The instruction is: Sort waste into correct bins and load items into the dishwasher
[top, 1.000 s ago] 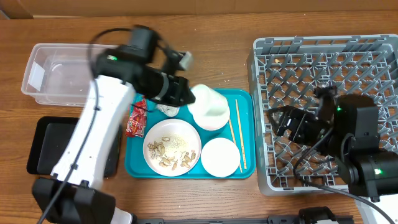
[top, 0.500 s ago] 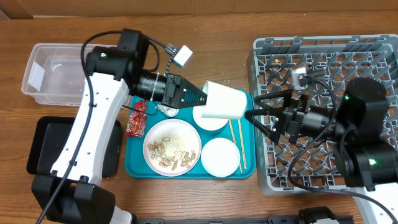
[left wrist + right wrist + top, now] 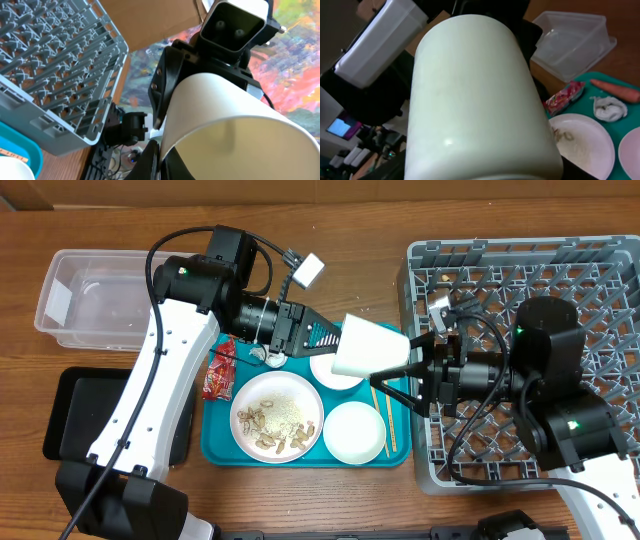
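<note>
My left gripper (image 3: 332, 340) is shut on the rim of a white cup (image 3: 368, 347) and holds it on its side above the teal tray. My right gripper (image 3: 402, 368) is open, its fingers straddling the cup's closed end (image 3: 475, 100). Below are the white plate (image 3: 277, 417) with beige scraps, two white bowls (image 3: 355, 432) (image 3: 335, 374) and the chopsticks (image 3: 385, 408). The red wrapper (image 3: 218, 370) and tissue (image 3: 268, 358) lie by the plate. The carrot (image 3: 615, 91) shows only in the right wrist view.
The grey dish rack (image 3: 520, 270) stands at the right under my right arm. The clear tub (image 3: 90, 295) is at the back left, the black tray (image 3: 80, 415) in front of it. The teal tray (image 3: 225, 452) holds the dishes.
My left arm carried the cup rightward and turned it on its side. My right gripper came left from above the rack, and its open fingers now reach around the cup's end.
</note>
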You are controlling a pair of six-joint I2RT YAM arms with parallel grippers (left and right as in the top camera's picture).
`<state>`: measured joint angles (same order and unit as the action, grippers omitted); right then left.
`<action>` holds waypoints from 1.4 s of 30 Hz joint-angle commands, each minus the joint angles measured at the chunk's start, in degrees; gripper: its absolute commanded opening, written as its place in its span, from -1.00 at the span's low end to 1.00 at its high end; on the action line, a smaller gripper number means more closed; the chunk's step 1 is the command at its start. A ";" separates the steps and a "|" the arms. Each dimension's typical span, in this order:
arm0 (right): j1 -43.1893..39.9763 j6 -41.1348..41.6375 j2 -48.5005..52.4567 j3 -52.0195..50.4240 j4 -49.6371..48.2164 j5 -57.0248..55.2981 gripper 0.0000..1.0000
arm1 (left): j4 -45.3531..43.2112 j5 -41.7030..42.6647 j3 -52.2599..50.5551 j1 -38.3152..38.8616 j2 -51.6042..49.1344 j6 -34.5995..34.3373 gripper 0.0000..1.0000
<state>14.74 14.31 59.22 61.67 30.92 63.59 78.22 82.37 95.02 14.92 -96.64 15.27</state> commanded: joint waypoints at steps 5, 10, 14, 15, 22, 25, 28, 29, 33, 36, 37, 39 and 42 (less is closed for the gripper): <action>1.27 -1.27 -2.12 1.33 -3.74 0.13 0.72 | 1.11 -1.64 0.70 0.17 -0.09 1.46 -0.92; 1.27 -1.18 -2.60 1.33 -4.13 -4.57 0.74 | 1.16 -1.60 0.70 0.17 -0.09 1.46 -0.92; 1.27 -1.01 -2.60 1.33 -5.33 -4.39 0.72 | 1.27 -1.99 0.70 0.17 -0.09 1.46 -0.92; 1.27 -0.76 -2.60 1.33 -6.19 -4.39 0.70 | 1.25 -1.99 0.70 0.22 -0.09 1.46 -0.91; 1.27 2.23 -2.60 1.36 -7.91 -2.45 0.29 | 0.96 -1.97 0.70 0.26 -0.09 1.44 -0.91; 1.27 2.16 -3.04 1.36 -7.91 -1.90 0.22 | 0.26 -1.95 0.70 0.26 -0.09 1.44 0.15; 1.27 2.16 -4.79 1.36 -7.91 -2.49 0.16 | -0.85 -1.95 0.70 0.26 -0.09 1.20 1.00; 1.27 2.12 -5.79 1.36 -7.69 -3.61 0.16 | -1.20 -1.97 0.70 0.20 -0.09 1.18 1.00; 0.81 1.95 -9.51 1.38 -3.06 -13.70 0.16 | -2.49 -1.97 0.70 -0.52 -0.11 -0.72 1.00; -1.51 2.01 -12.39 1.60 5.35 -25.59 0.16 | -2.58 -1.99 0.70 -1.46 -0.09 -0.72 1.00; -3.23 2.29 -13.57 2.08 10.93 -33.11 0.16 | -2.54 -2.01 0.70 -1.92 -0.09 -0.72 1.00; -5.55 4.63 -14.16 2.93 17.55 -43.25 0.16 | -2.56 -2.01 0.70 -2.34 -0.09 -0.72 1.00; -9.18 8.50 -14.16 3.67 26.05 -55.78 0.16 | -2.64 -2.45 0.70 -2.56 -0.09 -0.70 1.00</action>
<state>8.88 18.48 45.23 63.31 52.34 28.95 75.61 80.49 95.02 12.95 -96.66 15.00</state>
